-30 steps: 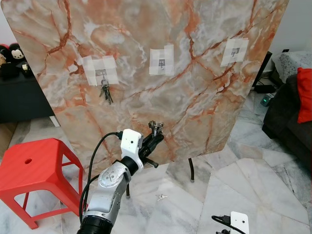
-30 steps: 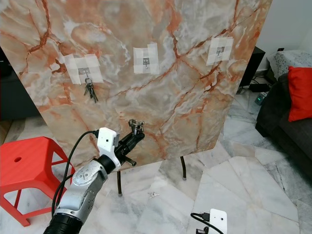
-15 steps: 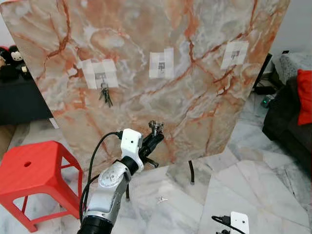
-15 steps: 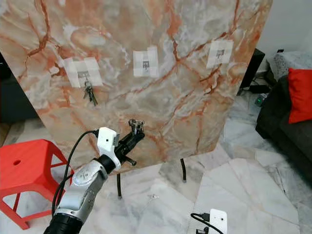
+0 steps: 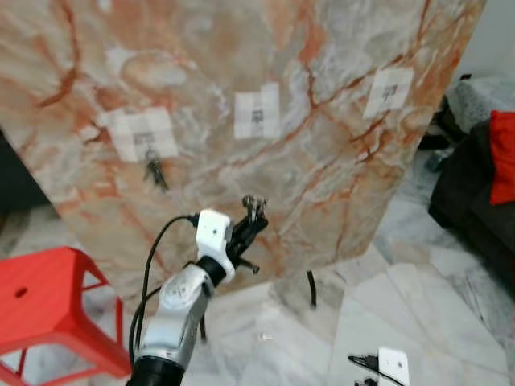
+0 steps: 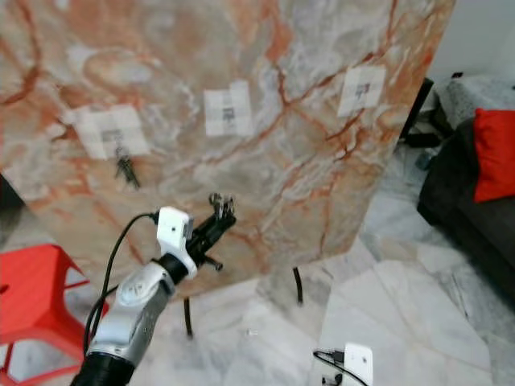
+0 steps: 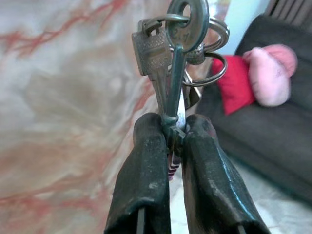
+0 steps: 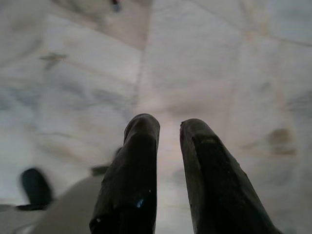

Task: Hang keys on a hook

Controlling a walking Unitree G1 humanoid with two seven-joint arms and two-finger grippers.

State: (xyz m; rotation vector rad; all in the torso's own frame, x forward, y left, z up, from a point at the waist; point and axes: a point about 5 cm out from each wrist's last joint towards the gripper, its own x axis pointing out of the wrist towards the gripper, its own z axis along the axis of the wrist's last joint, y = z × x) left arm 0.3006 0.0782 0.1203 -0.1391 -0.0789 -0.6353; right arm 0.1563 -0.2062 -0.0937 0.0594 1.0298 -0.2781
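A tall marble-patterned board (image 5: 322,161) stands before me with three hooks on white taped patches. The left hook (image 5: 145,134) holds a dark bunch of keys (image 5: 154,173). The middle hook (image 5: 257,114) and the right hook (image 5: 389,91) are bare. My left gripper (image 5: 254,220) is raised in front of the board, below the middle hook, and shut on a key bunch (image 7: 170,39) that sticks up from its fingertips (image 7: 151,131). My right gripper (image 8: 168,129) hangs low over the floor with a narrow gap between its fingers and nothing in it.
A red plastic stool (image 5: 48,301) stands at the lower left. A dark sofa with a red cushion (image 5: 503,157) is at the right. The board rests on thin black legs (image 5: 311,289). A small metal item (image 5: 264,336) lies on the marble floor.
The whole picture has shifted and blurred, and the board looms larger, so the camera has moved nearer. The left gripper keeps its hold on the keys in the same pose.
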